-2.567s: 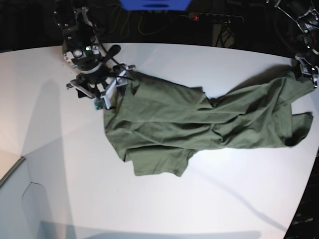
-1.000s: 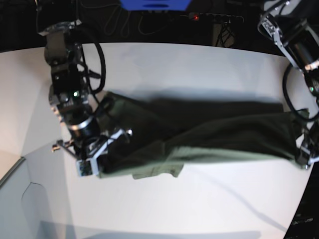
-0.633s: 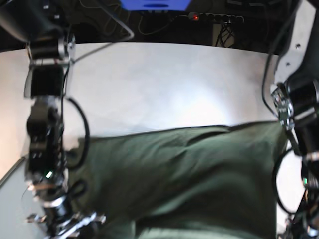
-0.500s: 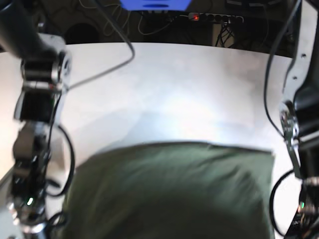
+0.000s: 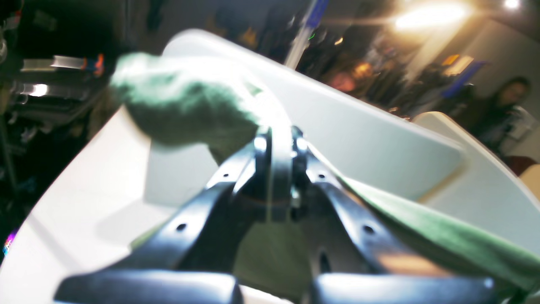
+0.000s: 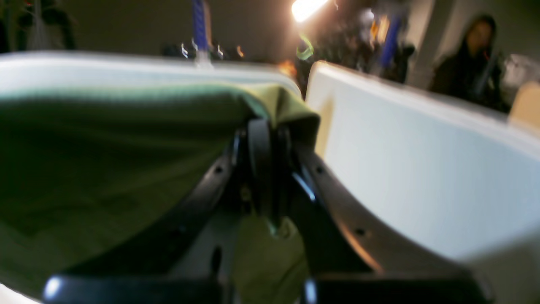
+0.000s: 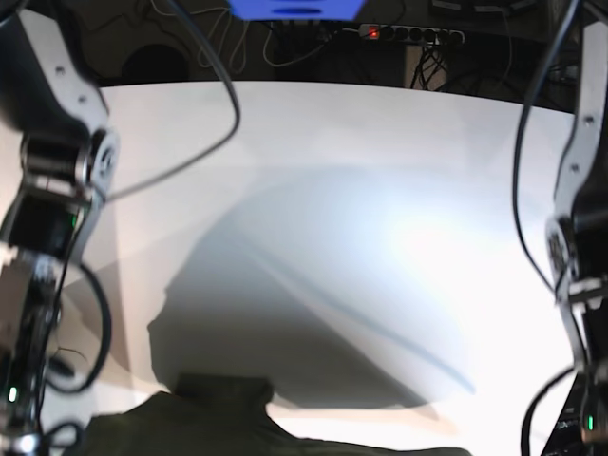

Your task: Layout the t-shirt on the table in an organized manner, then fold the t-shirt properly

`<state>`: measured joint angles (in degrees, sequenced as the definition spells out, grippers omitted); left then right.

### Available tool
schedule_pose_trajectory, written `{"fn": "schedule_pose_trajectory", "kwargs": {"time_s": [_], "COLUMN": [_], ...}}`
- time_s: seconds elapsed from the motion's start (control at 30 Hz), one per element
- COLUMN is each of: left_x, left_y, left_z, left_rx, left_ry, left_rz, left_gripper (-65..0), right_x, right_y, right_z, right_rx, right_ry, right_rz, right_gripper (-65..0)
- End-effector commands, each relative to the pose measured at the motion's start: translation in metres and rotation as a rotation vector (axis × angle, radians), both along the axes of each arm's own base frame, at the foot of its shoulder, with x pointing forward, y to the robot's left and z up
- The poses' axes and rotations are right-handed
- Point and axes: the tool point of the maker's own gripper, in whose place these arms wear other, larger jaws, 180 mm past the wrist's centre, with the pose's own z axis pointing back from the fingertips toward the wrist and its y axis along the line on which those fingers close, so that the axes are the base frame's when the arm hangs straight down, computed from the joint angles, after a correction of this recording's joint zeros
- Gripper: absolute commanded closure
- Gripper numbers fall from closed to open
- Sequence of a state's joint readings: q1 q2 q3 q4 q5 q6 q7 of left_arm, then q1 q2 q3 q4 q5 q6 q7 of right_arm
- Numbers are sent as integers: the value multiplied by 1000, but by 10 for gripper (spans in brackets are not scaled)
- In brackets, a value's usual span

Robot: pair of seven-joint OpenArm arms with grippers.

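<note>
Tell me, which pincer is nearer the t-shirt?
Neither: both touch it. The left pincer is shut on the t-shirt, and the right pincer clamps another part of its edge.

A robotics lab or demonstration hall, by the look of it. A large smooth matte white desk (image 7: 380, 171) with a curved edge fills the base view, flanked by two black-and-silver robot arms trailing loose black cables (image 7: 204, 123). Behind the desk's far edge lie a black power strip with a lit red switch (image 7: 408, 34), tangled cords and a blue box (image 7: 296, 9). The wrist views show a dim hall with bright ceiling lights (image 5: 426, 14) and a blurred onlooker in dark clothing (image 6: 468, 59).
</note>
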<state>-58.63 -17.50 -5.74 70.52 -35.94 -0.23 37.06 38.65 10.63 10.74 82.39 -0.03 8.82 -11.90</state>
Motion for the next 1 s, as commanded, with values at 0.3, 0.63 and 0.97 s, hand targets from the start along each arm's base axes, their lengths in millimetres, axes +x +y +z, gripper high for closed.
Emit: {"fn": "schedule_pose_trajectory", "kwargs": {"time_s": [0.3, 0.63, 0.97], "left_x": [-80, -198, -297], "left_y": [32, 75, 126], "left_z": [-151, -283, -344], "left_rx": [6, -53, -162], "left_ry": [178, 433, 587], "left_rz": [82, 235, 469], "left_gripper": [0, 0, 0], "right_x": [-70, -170, -262], "right_y": [29, 58, 75], "right_z": [-153, -268, -303], "right_rx": [32, 95, 86], "right_ry": [101, 267, 294], "right_rz": [43, 69, 117], "right_gripper": [0, 0, 0]}}
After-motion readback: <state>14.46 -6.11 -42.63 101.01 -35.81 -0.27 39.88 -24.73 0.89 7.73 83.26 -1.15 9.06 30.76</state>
